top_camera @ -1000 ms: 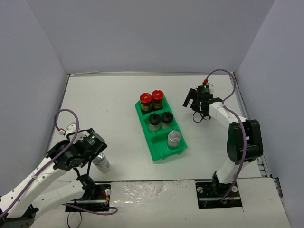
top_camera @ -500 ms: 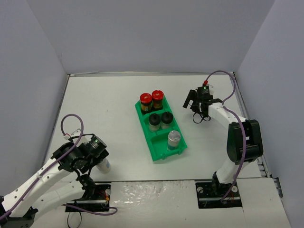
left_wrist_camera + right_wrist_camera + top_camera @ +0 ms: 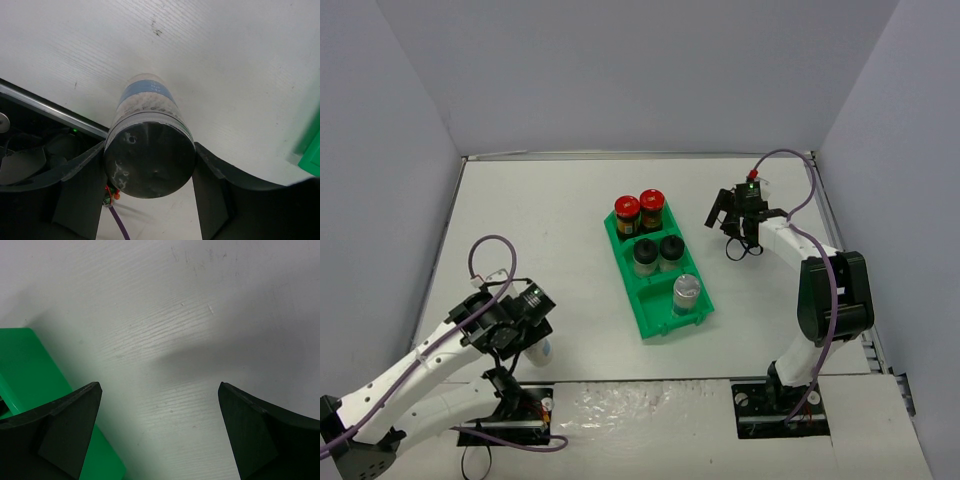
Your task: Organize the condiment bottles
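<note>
Bottle with silver cap (image 3: 149,162) is clamped cap-first in your left tool (image 3: 535,343) at 7 o'clock of the surface (image 3: 540,230), axis pointing down from the tool, and the green bin's (image 3: 628,288) half-filled near compartment lies toward 2 o'clock, your right tool (image 3: 730,222) parted, empty, farther off.

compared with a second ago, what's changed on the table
The left claw has swung right and toward the near edge, closing down over the silver-capped bottle; its fingers now press the cap on both sides. The bottle itself barely shifted. The right claw, open beside the green bin, and the five bottles in the bin stayed put.
</note>
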You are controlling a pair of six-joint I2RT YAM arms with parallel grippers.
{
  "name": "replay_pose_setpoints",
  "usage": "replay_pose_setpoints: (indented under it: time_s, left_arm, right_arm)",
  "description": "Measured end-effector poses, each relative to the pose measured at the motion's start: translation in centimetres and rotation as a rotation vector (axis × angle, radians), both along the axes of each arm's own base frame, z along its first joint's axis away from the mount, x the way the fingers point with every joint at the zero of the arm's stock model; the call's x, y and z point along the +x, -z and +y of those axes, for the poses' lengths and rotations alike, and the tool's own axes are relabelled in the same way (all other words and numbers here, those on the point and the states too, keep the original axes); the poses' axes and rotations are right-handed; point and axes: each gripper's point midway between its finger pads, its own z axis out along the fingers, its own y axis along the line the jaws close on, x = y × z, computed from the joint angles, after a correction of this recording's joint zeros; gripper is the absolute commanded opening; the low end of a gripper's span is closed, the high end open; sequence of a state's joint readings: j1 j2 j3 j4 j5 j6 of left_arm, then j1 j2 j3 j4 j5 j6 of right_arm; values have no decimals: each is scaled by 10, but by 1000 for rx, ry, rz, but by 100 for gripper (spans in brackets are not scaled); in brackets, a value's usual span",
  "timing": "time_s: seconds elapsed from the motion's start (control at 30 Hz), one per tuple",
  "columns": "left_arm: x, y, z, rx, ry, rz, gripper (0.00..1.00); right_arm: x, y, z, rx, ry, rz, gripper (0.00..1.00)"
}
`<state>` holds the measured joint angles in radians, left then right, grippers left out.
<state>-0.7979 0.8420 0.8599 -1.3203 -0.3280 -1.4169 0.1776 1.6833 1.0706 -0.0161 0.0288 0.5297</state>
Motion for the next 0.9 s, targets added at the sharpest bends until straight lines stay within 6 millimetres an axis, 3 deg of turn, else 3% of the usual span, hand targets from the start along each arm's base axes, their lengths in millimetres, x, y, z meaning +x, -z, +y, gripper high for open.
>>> replay_pose_setpoints:
  time_s: [0.2,0.33,0.4,0.53,0.67,0.9]
  left_arm:
    - [13,-20,-4,120,124,52,0]
    - [52,-56,-28,155,237,-26,0]
    - [71,-84,-41,182,322,-56,0]
    - [118,-121,-89,148,448,-184,0]
    - [132,-120,-121,133,575,-193,0]
    - [121,-98,-176,133,838,-134,0]
  right_arm:
    - [0,0,0,1,0,-2,100]
    - [0,0,1,4,-1,-2,100]
    - [0,0,1,6,1,-2,100]
    - [0,0,1,6,1,-2,100]
    - [0,0,1,5,2,-2,100]
    - [0,0,0,7,11,-2,100]
